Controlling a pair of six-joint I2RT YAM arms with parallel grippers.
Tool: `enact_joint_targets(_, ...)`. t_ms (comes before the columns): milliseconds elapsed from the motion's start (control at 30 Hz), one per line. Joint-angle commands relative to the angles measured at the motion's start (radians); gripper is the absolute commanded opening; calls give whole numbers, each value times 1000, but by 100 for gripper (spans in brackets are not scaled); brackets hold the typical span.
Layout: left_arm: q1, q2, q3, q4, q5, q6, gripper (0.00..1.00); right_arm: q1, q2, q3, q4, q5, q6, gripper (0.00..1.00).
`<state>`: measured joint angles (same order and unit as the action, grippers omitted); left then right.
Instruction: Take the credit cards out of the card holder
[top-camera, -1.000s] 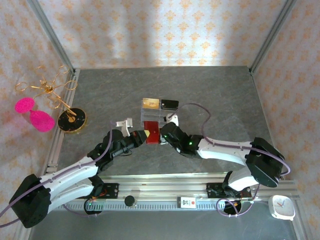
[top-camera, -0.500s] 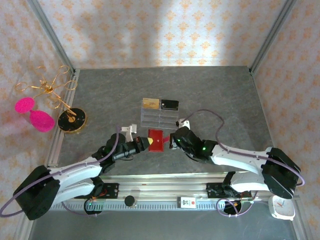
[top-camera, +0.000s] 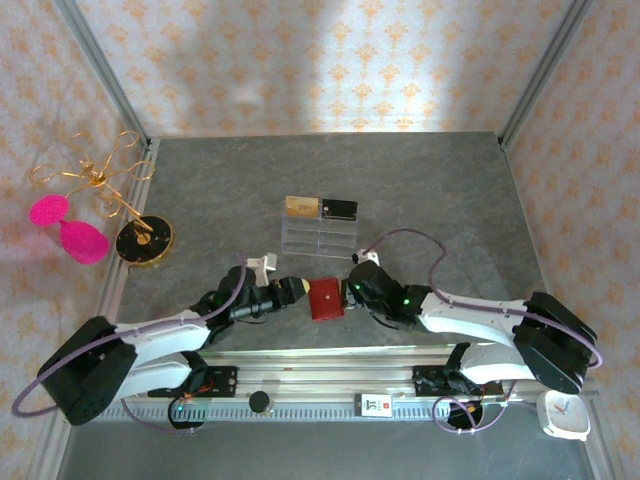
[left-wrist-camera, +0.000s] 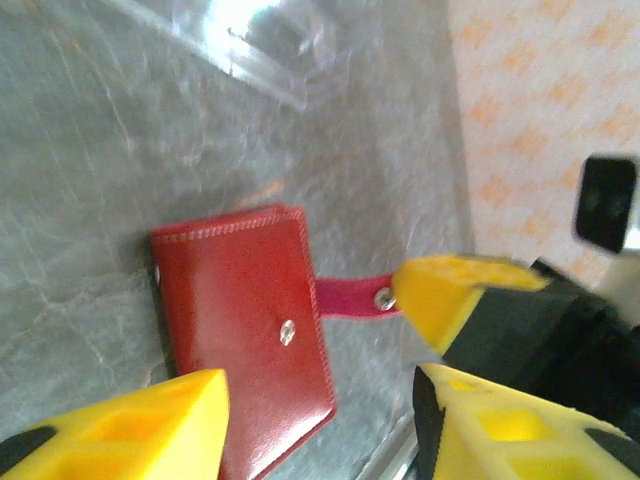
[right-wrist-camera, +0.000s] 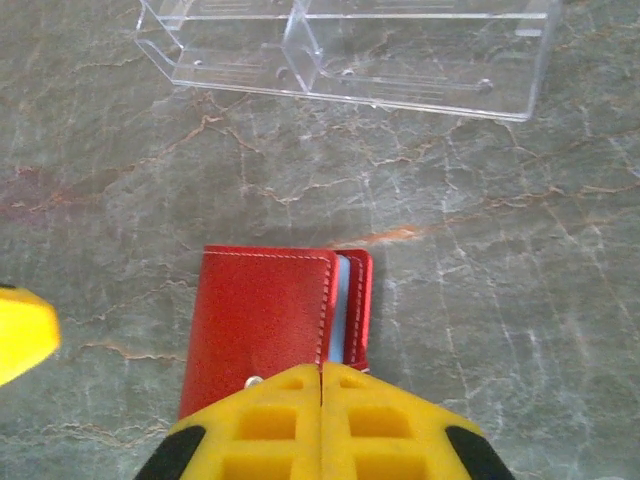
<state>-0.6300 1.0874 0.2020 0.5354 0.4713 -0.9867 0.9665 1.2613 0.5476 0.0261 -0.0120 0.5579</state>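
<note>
The card holder (top-camera: 326, 299), a small red wallet, lies folded flat on the grey table between my two grippers. Its tab (left-wrist-camera: 350, 297) sticks out toward the right arm. My left gripper (top-camera: 297, 288) is open, and its yellow fingers stand apart on either side of the wallet's near corner (left-wrist-camera: 320, 400). My right gripper (right-wrist-camera: 322, 375) is shut, its tips on the tab's end at the wallet's edge. A grey-blue sleeve edge (right-wrist-camera: 340, 310) shows between the covers (right-wrist-camera: 262, 310). The credit cards are hidden inside.
A clear acrylic stand (top-camera: 318, 238) sits just beyond the wallet, with a gold card (top-camera: 301, 207) and a black card (top-camera: 340, 209) on it. A gold wire ornament (top-camera: 100, 185) on a black base (top-camera: 143, 240) stands at the left. A metal rail (top-camera: 330, 380) lines the near edge.
The wallet came down from in front of the stand to the table, nearer the arms. My left gripper opened and let go of it. The right gripper stayed shut.
</note>
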Motion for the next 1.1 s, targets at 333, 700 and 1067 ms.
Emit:
enact_joint_targets(333,112,-385,25,-382,-179,173,65,72,116,245,37,-83,-10,0)
enact_joint_targets(700,125,-325,65,-327,-121,204,65,83,-6,210,-79,130,108,0)
enact_joint_targets(1067,125,-217,64,-239,-40,210,59,72,-25,169,-168,296,196,0)
